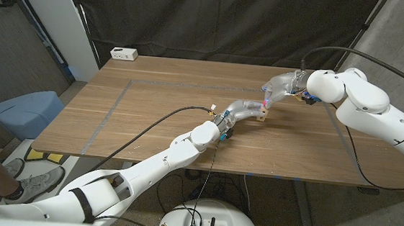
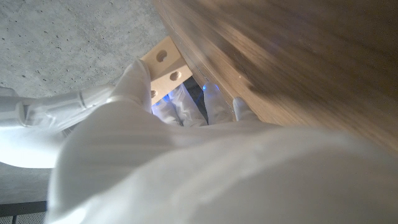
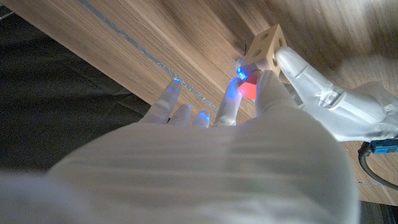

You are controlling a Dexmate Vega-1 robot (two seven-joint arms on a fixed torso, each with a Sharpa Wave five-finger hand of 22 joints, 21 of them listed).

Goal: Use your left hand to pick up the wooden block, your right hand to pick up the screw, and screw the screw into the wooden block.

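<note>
Left arm: enters from 7 o'clock in the head view and reaches up toward table centre; its forearm hides the table edge beneath it.
Left hand (image 1: 242,110): holds the wooden block (image 1: 261,117) at its fingertips, just right of table centre; in the left wrist view the back of the hand blurs most of the frame, with the fingers (image 2: 138,78) closed on the block's pale holed face.
Wooden block: small pale piece with round holes; it is lifted off the table.
Right hand (image 1: 280,85): comes in from 3 o'clock, fingertips meeting the block's top; in the right wrist view a finger (image 3: 267,93) presses beside a red screw head at the block.
Screw: partly covered, its red head between the right hand's finger and thumb.
Cables: black, trailing along both arms.
White box (image 1: 123,53): far corner at 11 o'clock.
</note>
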